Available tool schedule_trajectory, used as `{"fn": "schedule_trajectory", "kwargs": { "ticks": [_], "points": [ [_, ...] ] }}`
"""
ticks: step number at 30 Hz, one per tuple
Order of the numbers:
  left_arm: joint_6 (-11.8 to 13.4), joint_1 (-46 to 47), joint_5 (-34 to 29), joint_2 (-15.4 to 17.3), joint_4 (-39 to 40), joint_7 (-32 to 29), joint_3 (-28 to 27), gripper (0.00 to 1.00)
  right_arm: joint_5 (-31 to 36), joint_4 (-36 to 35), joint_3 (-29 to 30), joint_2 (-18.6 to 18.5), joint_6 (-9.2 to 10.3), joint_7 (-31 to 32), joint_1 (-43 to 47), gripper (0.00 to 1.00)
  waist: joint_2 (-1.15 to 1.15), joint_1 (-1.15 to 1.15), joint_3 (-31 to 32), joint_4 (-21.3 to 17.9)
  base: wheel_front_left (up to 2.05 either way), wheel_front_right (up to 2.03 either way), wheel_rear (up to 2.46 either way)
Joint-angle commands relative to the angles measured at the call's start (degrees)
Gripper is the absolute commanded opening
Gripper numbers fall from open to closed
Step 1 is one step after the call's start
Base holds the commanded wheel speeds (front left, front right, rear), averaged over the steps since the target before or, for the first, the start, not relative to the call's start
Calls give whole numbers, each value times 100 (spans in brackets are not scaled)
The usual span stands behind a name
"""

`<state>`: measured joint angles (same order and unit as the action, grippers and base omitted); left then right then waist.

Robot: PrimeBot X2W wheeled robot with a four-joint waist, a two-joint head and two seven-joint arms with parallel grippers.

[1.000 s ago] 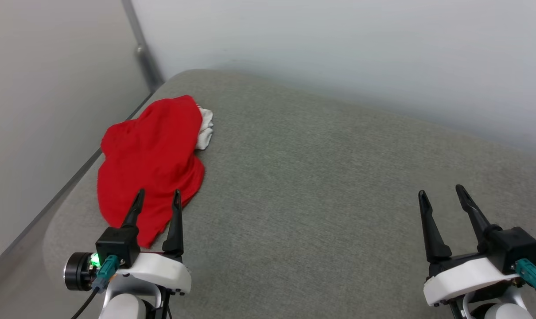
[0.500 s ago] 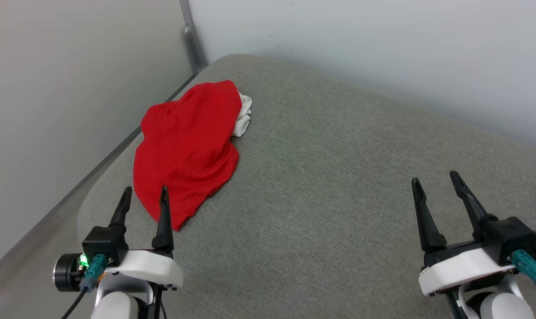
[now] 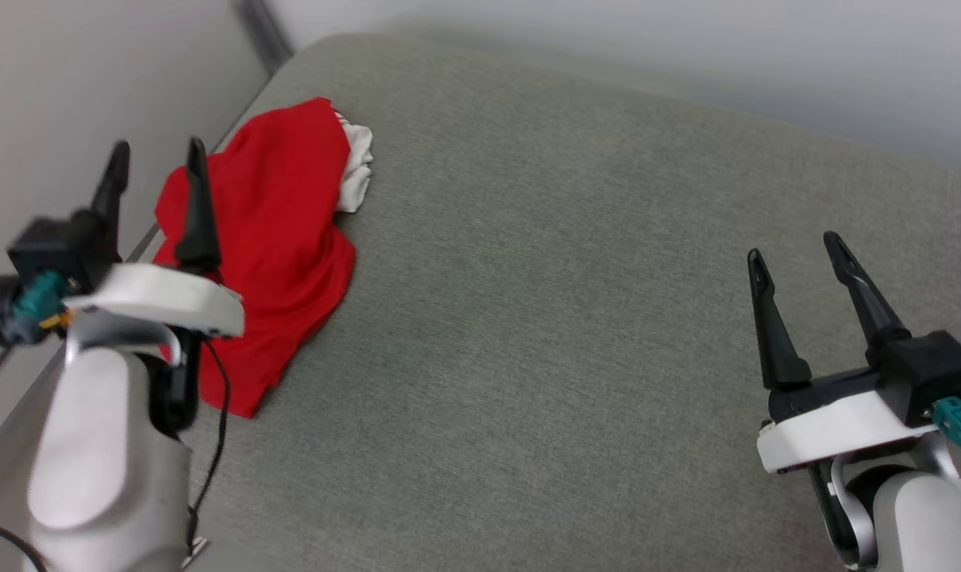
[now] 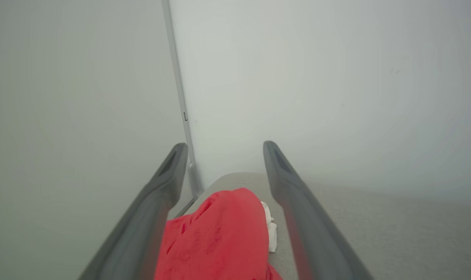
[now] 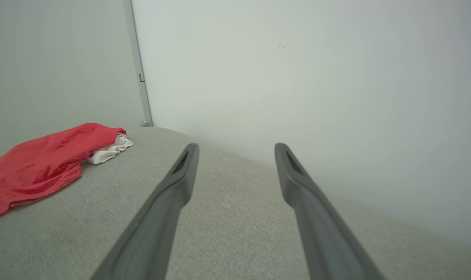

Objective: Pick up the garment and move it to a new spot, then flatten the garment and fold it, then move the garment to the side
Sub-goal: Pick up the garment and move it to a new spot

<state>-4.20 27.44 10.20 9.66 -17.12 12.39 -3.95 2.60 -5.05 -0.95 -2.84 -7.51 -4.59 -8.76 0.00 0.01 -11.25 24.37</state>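
The garment (image 3: 278, 238) lies in a crumpled red heap on the far left part of a grey upholstered cushion (image 3: 576, 334), close to its left edge and to the corner where two pale walls meet. A bunch of white trim (image 3: 357, 167) pokes out at its far right side. Its long axis runs away from us, from a near hem low on the left up toward that corner.

That axis is what we judge the pick-up to turn on. In the left wrist view the garment (image 4: 220, 237) sits low between the two fingers of the left gripper (image 4: 224, 144), which looks along the cloth's length toward the corner. The gripper seems to be above the heap, not touching it.

In the head view the left gripper (image 3: 157, 147) hangs over the garment's left margin, jaws spread and holding nothing. The right gripper (image 3: 795, 246) is well apart, with a wide stretch of bare cushion between it and the cloth. Its jaws are also parted and empty, and its wrist view shows the garment (image 5: 44, 163) far off to the left. So the left arm is the nearer one.

Against half a second ago the whole head view has shifted, so the camera moved. The heap keeps the same outline. The left gripper's tips, then at the near hem, now stand beside the far half, and its pale forearm (image 3: 107, 461) has risen into view.
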Motion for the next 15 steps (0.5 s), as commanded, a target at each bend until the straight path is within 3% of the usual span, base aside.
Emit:
{"fn": "schedule_trajectory", "kwargs": {
  "ticks": [1,10,15],
  "points": [
    [-57,194,77,104,-72,-180,-43,100,19,-59,-33,-7,4,12,-144,100,0,-1,-387,-357,0,0,0],
    [-305,1504,1132,1246,-1012,-2894,-214,100,57,-81,-93,-5,4,-78,-571,100,0,-1,-1198,-1049,0,0,0],
    [-320,1686,1681,1654,-1685,-4180,-261,100,56,-4,-82,-6,4,-161,-768,100,0,-1,-1514,-1297,0,0,0]
  ]
}}
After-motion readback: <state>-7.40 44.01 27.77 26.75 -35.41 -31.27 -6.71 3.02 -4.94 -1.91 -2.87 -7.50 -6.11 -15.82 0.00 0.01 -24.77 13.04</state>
